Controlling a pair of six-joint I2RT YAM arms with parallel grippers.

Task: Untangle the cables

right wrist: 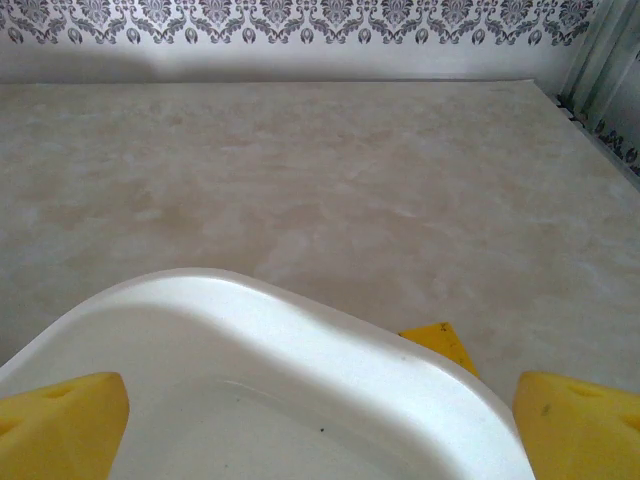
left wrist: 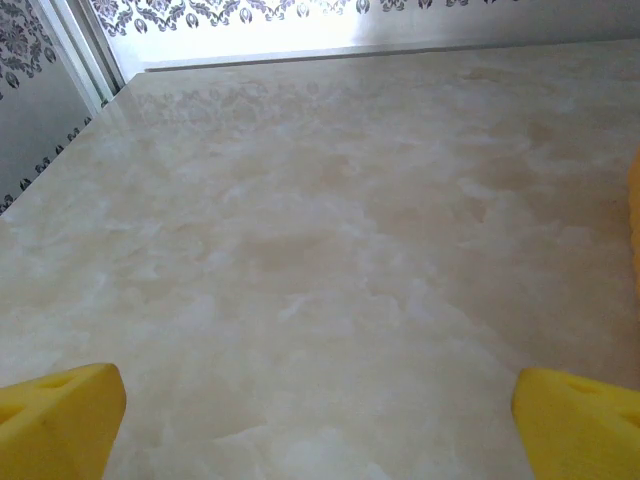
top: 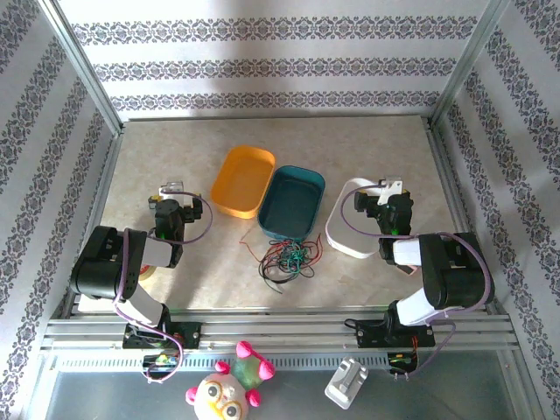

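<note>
Cables (top: 285,257): one loose tangle of red, green and black strands. It lies on the table (top: 376,149) just at the near side of the teal bin (top: 291,203), roughly midway between the two arms. Neither gripper is in contact with it.

Left gripper (top: 174,187): it sits over bare table to the left of the orange bin (top: 243,179), well apart from the tangle. In the left wrist view I see its yellow fingers (left wrist: 60,420) at the two lower corners, spread wide. Only table surface lies between them, and it holds nothing.

Right gripper (top: 391,189): it sits at the far end of the white bin (top: 343,229), to the right of the teal bin. In the right wrist view its fingers (right wrist: 62,425) are equally wide apart, with the bin's curved rim and hollow between them. Nothing is gripped. I cannot tell whether the fingers touch the bin.

The orange and teal bins stand side by side and appear to touch.
</note>
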